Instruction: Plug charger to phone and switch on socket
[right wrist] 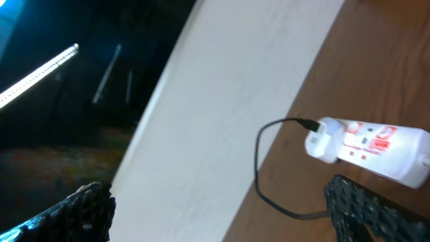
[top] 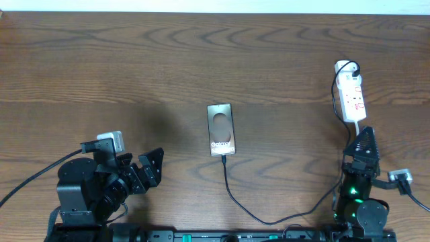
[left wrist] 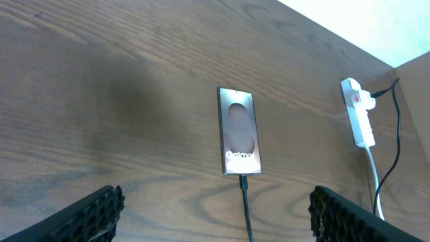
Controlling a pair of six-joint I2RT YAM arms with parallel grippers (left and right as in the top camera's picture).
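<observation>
The phone (top: 220, 128) lies flat at the table's middle, its "Galaxy" lettering at the near end; it also shows in the left wrist view (left wrist: 238, 131). The charger cable (top: 232, 195) runs from the phone's near end, where its connector (left wrist: 243, 180) sits against the phone, then curves right toward the socket. The white socket (top: 352, 94) lies at the far right with red marks, and shows in both wrist views (left wrist: 357, 111) (right wrist: 379, 148). My left gripper (top: 156, 169) (left wrist: 215, 215) is open and empty, left of the phone. My right gripper (top: 363, 138) (right wrist: 218, 208) is open and empty, just short of the socket.
A white adapter (right wrist: 321, 142) with a thin black lead sits in the socket's far end. The socket's white cord (left wrist: 373, 181) trails toward the front. The table's far edge (right wrist: 295, 114) and a pale wall lie just beyond the socket.
</observation>
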